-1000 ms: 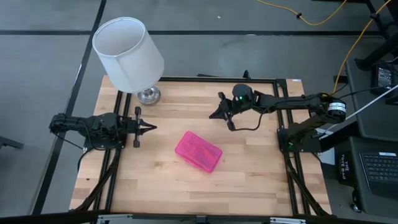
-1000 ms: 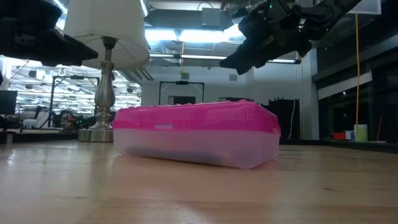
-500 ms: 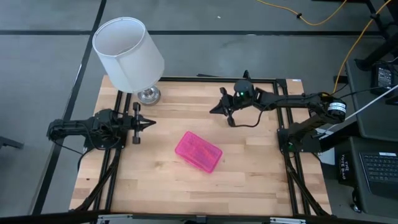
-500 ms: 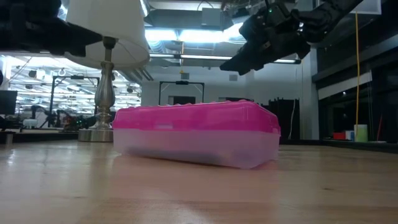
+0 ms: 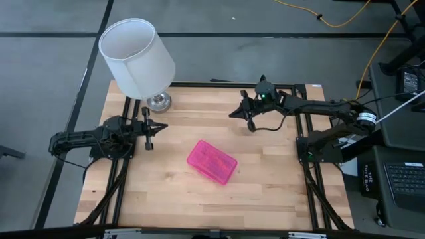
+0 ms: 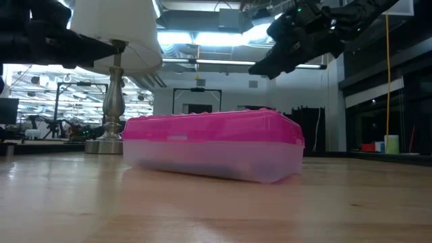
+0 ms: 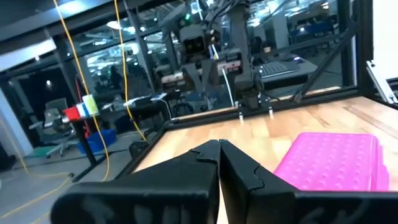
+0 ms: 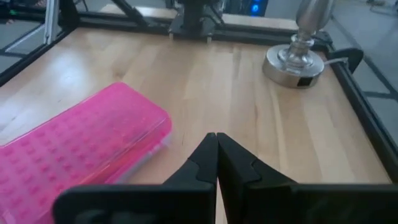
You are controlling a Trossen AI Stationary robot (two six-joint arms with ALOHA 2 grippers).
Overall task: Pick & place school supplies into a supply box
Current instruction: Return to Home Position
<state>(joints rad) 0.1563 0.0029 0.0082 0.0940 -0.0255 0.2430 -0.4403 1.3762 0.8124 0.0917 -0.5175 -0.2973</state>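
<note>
The pink box [image 5: 212, 161] is lying closed on the table [image 5: 265, 192], ahead of and below both sets of fingers, touching neither. The left fingers [image 5: 158, 126] are pressing together, empty, above the table. The right fingers [image 5: 236, 113] are also pressing together, hovering high, pointing toward the lamp [image 5: 136, 56].

Closed pink supply box [image 5: 212, 161] lies on the wooden table [image 5: 265, 186], between and apart from left gripper [image 5: 160, 126] and right gripper [image 5: 234, 114].
</note>
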